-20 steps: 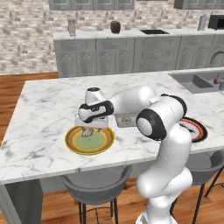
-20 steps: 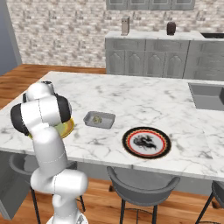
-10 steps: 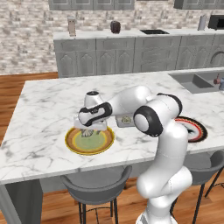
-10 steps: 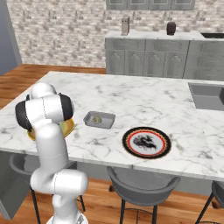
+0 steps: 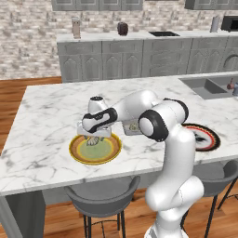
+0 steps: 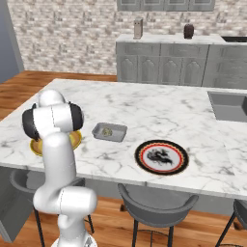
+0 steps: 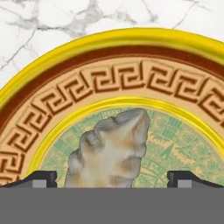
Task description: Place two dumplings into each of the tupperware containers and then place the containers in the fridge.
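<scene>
A pale crimped dumpling point(image 7: 111, 148) lies on the round yellow-orange plate point(image 7: 109, 40), a little off its middle. My gripper point(image 7: 113, 179) is open and low over it, with one dark fingertip point(image 7: 41, 177) on each side of the dumpling. From the left base view the hand reaches down to the plate point(image 5: 111, 153), the gripper point(image 5: 95, 136) just above the dumpling point(image 5: 93, 142). A grey tupperware container point(image 6: 109, 131) stands right of the plate with one dumpling point(image 6: 107, 130) in it; the arm partly covers this container point(image 5: 133, 127). The fridge is out of view.
A black-and-red rimmed plate point(image 6: 161, 157) sits on the marble island further right. A sink point(image 5: 204, 86) is sunk into the island's far right end. Stools point(image 5: 100, 197) stand under the near edge. Grey cupboards line the back wall.
The hand has come down closer to the yellow plate, settling around the dumpling. The jaws stayed open.
</scene>
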Motion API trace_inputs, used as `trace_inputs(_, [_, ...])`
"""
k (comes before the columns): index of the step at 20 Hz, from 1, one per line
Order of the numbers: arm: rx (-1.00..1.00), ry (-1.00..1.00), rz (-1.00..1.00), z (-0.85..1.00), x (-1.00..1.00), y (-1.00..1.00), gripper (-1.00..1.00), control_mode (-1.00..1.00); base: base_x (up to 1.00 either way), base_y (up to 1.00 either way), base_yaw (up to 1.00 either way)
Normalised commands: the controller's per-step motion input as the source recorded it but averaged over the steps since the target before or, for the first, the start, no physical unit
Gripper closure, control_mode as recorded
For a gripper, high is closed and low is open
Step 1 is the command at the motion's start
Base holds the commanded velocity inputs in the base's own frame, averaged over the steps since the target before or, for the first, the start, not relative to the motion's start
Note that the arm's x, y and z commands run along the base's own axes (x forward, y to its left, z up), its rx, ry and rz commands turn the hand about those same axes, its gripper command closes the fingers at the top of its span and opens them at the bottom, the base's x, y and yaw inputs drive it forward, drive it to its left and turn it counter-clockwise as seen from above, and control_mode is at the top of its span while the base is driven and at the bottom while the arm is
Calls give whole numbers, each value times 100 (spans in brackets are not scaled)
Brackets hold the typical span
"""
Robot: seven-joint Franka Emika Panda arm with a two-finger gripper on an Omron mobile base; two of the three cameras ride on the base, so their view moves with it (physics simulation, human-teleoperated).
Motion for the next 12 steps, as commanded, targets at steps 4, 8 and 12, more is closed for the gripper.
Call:
trace_inputs(4, [0, 0, 0, -2, 6, 0, -100, -100, 0, 0, 0])
trace_inputs(8, [0, 0, 0, -17, 0, 0, -100, -100, 0, 0, 0])
trace_inputs(12, [0, 0, 0, -31, 6, 0, -100, -100, 0, 0, 0])
